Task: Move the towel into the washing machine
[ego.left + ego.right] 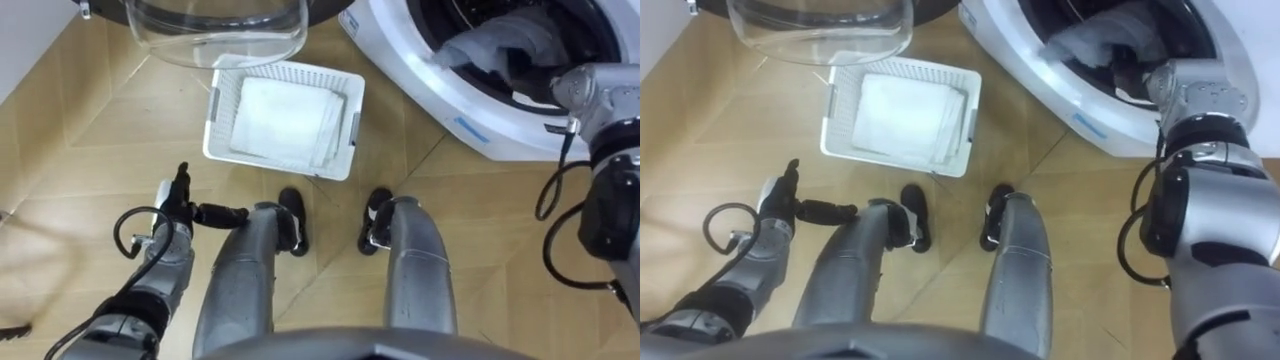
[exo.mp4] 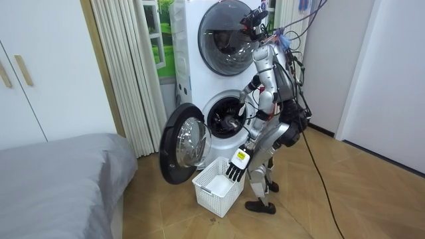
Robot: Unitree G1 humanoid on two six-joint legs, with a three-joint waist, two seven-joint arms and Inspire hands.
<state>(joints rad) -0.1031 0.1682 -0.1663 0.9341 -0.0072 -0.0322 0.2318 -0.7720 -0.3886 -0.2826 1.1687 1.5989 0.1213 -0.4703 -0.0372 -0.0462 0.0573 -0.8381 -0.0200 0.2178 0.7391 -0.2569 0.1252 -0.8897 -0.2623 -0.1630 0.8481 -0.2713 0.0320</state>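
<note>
Left eye view: one white basket (image 1: 290, 70) on the wooden floor holds one folded white towel (image 1: 285, 120). A second, greyish towel (image 1: 495, 45) lies in the drum of the washing machine (image 1: 420, 80). The left hand (image 1: 185, 205) hangs by the thigh, fingers straight, empty. The right hand is partly in view at the mouth of the drum, but I cannot tell its grip.

Room view: two stacked machines; the lower one's door (image 2: 180, 143) stands open, with the robot before it.

Right eye view: one basket, two towels.
</note>
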